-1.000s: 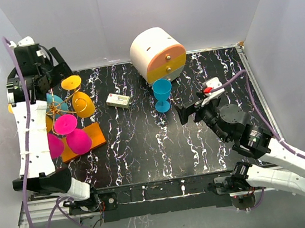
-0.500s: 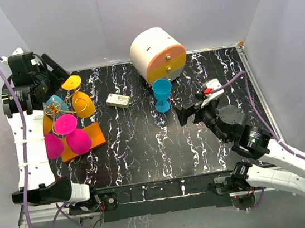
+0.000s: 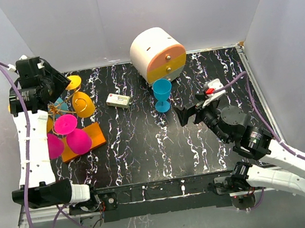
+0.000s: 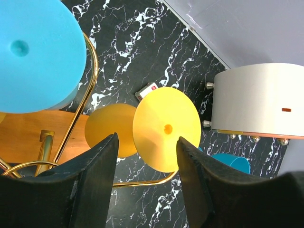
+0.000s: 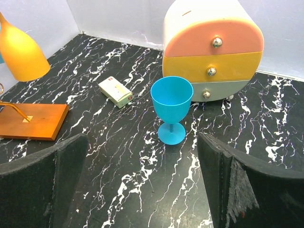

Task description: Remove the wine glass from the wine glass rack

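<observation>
Straight ahead of the left gripper, framed between its parted jaws, sits the round foot of the yellow wine glass, hung bowl-down on the wine glass rack (which is why the foot faces the fingers). No grip yet that I can see. Right gripper hangs wide open with a blue goblet standing ahead of it, probably just waiting

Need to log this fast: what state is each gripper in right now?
Left gripper: open, jaws either side of the yellow wine glass foot, no grip visible.
Right gripper: open wide, holding nothing.
</observation>
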Controlling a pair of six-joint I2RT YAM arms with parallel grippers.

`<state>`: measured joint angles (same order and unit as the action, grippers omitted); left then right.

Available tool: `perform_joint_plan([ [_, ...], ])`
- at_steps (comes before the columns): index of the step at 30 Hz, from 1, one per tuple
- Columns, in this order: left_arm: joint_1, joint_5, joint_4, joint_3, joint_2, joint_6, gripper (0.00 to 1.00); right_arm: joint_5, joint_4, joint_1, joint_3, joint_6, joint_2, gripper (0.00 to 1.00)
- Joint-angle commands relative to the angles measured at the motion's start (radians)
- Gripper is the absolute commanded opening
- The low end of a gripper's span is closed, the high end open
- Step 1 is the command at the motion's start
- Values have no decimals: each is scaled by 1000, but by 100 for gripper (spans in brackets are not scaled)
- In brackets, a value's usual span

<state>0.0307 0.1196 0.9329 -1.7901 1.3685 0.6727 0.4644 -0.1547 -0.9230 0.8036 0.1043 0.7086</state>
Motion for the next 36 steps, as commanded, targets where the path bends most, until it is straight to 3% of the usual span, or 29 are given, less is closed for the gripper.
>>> perform_joint_plan([
  [1,4,12,-46,23,-39,16,48,9,42,-5,-1,3,-23,98],
  [27,3,49,-79,48,-4,-42,26,14,47,-4,2,4,-12,98],
  [36,4,58,-71,44,27,-46,37,16,46,-4,3,5,-14,98],
])
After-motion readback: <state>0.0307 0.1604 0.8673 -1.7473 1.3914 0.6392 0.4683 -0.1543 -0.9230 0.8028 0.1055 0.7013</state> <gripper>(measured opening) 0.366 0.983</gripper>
